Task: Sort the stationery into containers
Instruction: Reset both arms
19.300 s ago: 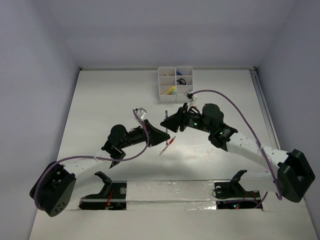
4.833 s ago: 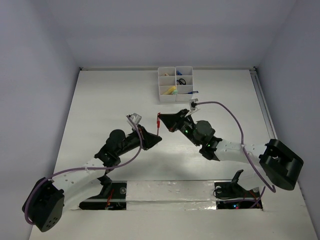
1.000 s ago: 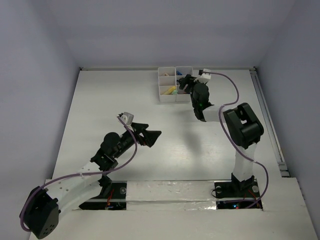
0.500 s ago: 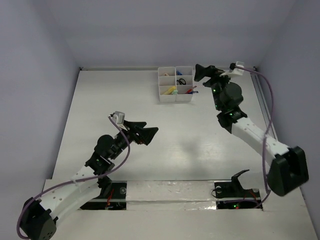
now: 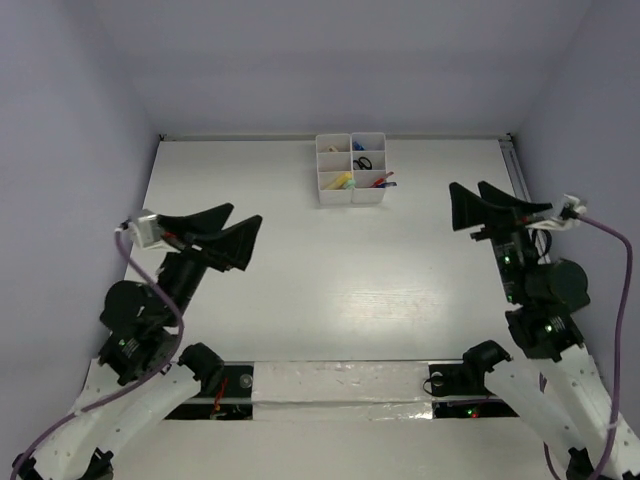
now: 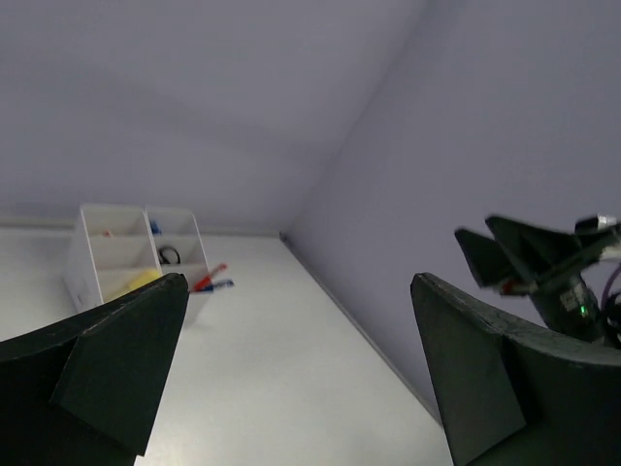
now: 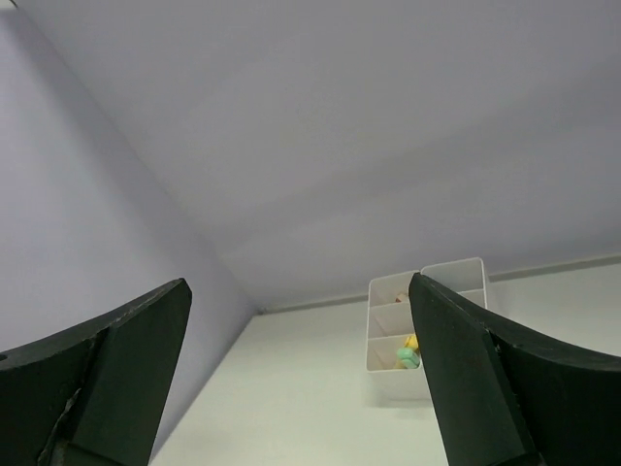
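The white organizer tray (image 5: 350, 197) holds the red pen (image 5: 381, 181) in its near-right compartment, a yellow marker (image 5: 340, 181) near-left and black scissors (image 5: 364, 161) mid-right. The left gripper (image 5: 243, 216) hangs well apart from the tray on its near-left side and the right gripper (image 5: 467, 187) on its near-right, both spread wide and empty

1 six-compt tray (image 5: 335, 197), far on counter (image 5: 300, 260). In it: 1 red pen (image 5: 380, 182), 1 blue pen (image 5: 390, 184), 1 scissors (image 5: 364, 162), 1 yel. tube (image 5: 341, 182).

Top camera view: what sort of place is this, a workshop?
Likely a robotics lab test cell: a bare white table walled in by plain pale panels, a left arm and right arm bolted at its near edge, and one white organizer tray holding stationery.
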